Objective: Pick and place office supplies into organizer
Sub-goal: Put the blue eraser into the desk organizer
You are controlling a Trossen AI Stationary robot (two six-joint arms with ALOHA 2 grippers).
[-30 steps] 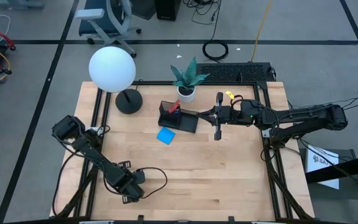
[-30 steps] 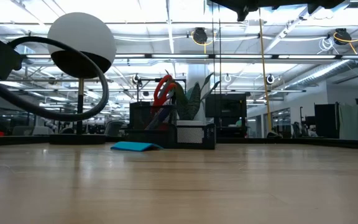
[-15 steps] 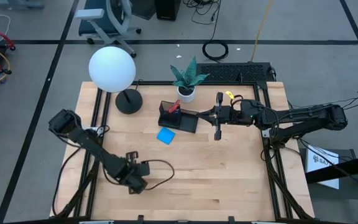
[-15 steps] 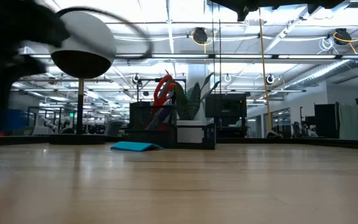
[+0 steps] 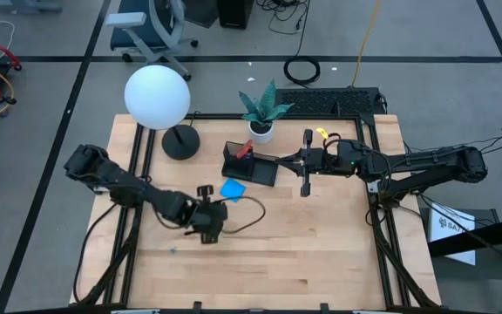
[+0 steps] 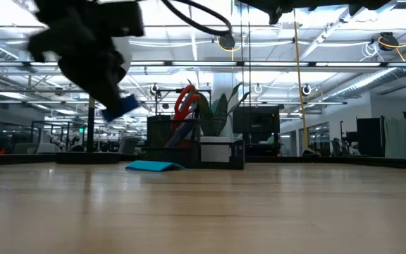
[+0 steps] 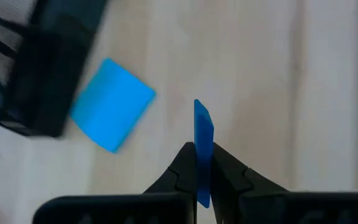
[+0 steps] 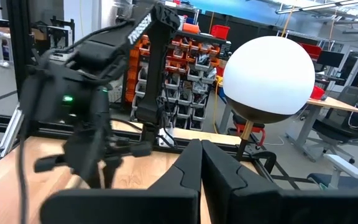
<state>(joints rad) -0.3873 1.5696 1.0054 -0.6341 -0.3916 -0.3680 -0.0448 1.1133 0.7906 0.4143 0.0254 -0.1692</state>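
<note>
One tiny blue piece [image 7: 202, 134] pinched in left gripper [image 7: 202, 163]; one note pad [image 5: 232, 190] on table; right gripper [image 8: 201, 163] closed, empty.

Your left gripper [image 7: 202, 163] hangs above the middle of the table, pinched tight on a tiny blue piece [image 7: 202, 134]. Your right gripper [image 5: 284, 160] waits closed, stretched out sideways.

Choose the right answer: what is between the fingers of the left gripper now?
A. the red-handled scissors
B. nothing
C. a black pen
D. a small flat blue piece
D. In the left wrist view the left gripper is shut on a thin blue piece held on edge, while the blue note pad lies on the table beside the organizer.
</note>
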